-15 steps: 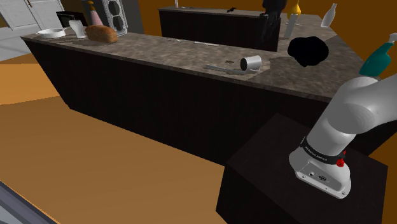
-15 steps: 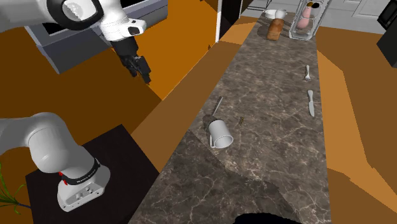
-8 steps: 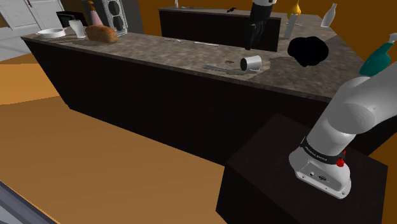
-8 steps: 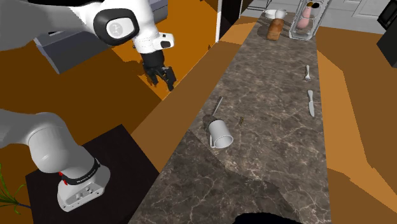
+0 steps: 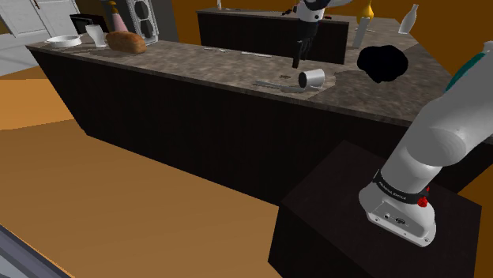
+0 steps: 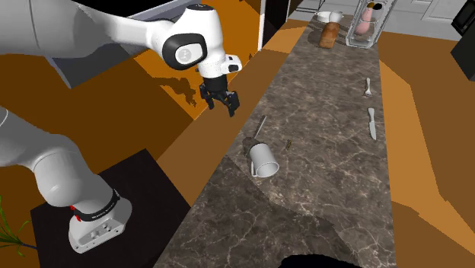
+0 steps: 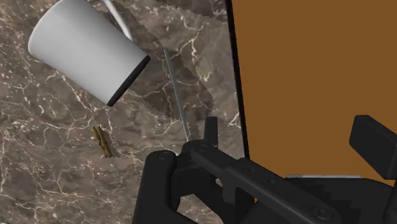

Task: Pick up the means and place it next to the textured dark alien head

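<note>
A white mug [image 5: 313, 78] [image 6: 263, 160] [image 7: 86, 51] lies on its side on the brown marble counter [image 5: 197, 67] [image 6: 327, 175]. A thin grey utensil [image 5: 272, 83] [image 6: 259, 126] [image 7: 175, 95] lies beside it, and a small olive scrap [image 7: 102, 141] is close by. The dark alien head [image 5: 382, 63] [image 6: 320, 262] rests further along the counter towards the stand. My black gripper [image 5: 299, 57] [image 6: 219, 103] [image 7: 292, 137] hangs open above the counter's edge, short of the mug and the utensil, with nothing between its fingers.
A bread loaf [image 5: 126, 42] [image 6: 329, 34], a bowl [image 5: 63, 40] and a rack stand at the counter's far end. A fork [image 6: 367, 87] and a knife [image 6: 371, 122] lie mid-counter. A teal bottle [image 5: 470, 75] is near the arm. Orange floor borders the counter.
The arm has swung towards the counter, bringing the gripper from over the floor to just above the counter's edge near the mug. The mug and the utensil have not moved.
</note>
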You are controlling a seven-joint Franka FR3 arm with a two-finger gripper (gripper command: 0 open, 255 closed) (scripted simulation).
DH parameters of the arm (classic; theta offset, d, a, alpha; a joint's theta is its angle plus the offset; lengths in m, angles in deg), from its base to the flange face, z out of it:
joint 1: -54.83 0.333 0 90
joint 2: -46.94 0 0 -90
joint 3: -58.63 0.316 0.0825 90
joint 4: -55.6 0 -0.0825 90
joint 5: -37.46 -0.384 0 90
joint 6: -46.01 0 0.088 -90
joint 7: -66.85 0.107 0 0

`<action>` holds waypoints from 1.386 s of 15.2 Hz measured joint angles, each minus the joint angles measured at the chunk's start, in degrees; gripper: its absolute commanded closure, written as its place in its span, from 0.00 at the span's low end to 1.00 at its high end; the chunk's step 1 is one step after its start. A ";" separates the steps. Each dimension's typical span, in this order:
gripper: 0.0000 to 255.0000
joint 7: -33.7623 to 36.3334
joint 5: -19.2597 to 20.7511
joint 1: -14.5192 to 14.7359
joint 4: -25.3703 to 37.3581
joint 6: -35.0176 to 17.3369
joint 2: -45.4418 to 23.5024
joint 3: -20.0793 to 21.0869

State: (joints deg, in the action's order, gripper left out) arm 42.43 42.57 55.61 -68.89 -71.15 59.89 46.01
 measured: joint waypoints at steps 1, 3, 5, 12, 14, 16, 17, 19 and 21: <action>0.00 -1.38 -0.79 0.07 1.63 -0.80 -2.55 -0.57; 0.00 -4.26 -2.51 0.03 5.04 -1.75 -7.32 -1.55; 0.00 -7.18 -4.41 -0.23 8.17 -2.94 -12.18 -2.28; 0.00 -16.27 -11.04 -2.72 22.26 -2.96 -28.37 -2.57; 0.00 -18.12 -12.71 -3.65 27.40 -2.38 -33.60 -2.01; 0.00 -19.00 -13.55 -4.22 29.74 -2.58 -36.42 -1.66; 0.00 -19.18 -13.71 -4.31 29.66 -3.06 -36.87 -1.59; 0.00 -19.51 -14.01 -4.44 29.08 -4.39 -37.65 -1.46; 0.00 -19.55 -14.21 -4.41 28.65 -5.42 -38.26 -1.33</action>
State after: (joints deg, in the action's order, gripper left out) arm 22.87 28.36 51.20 -40.25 -76.57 21.62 44.68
